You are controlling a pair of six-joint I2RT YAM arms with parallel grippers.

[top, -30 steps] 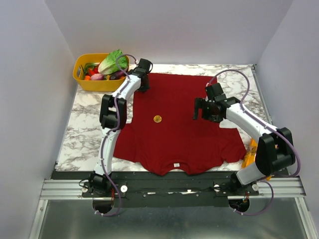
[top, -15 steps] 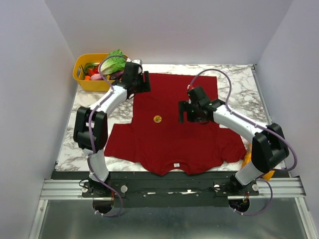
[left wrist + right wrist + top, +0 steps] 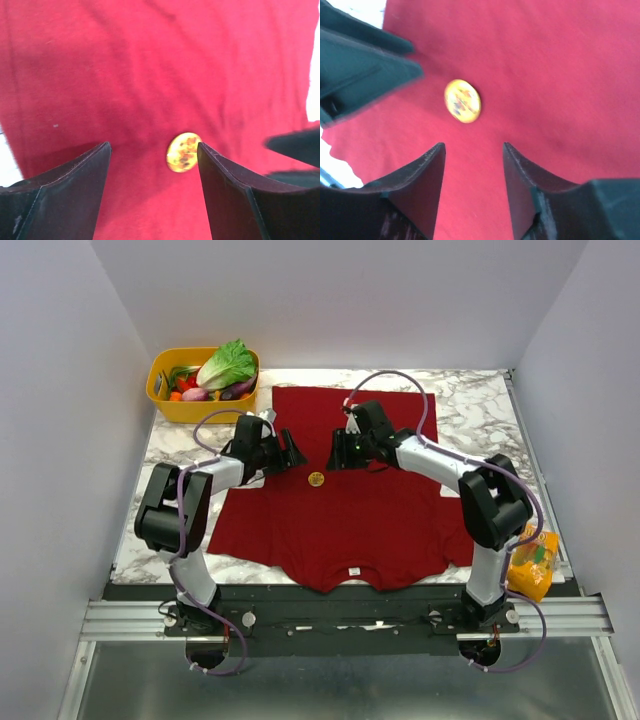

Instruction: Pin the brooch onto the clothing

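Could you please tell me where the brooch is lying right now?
In the top view, the brooch lies flat near the middle of the dark red T-shirt, between the left gripper and the right gripper.

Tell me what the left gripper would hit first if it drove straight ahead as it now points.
Most likely the brooch, lying on the dark red T-shirt just ahead between the left gripper's open jaws. Depth is unclear, so it may touch fabric first.

no legible text, brooch (image 3: 183,152) face marks blurred, white neck label (image 3: 353,571) too small
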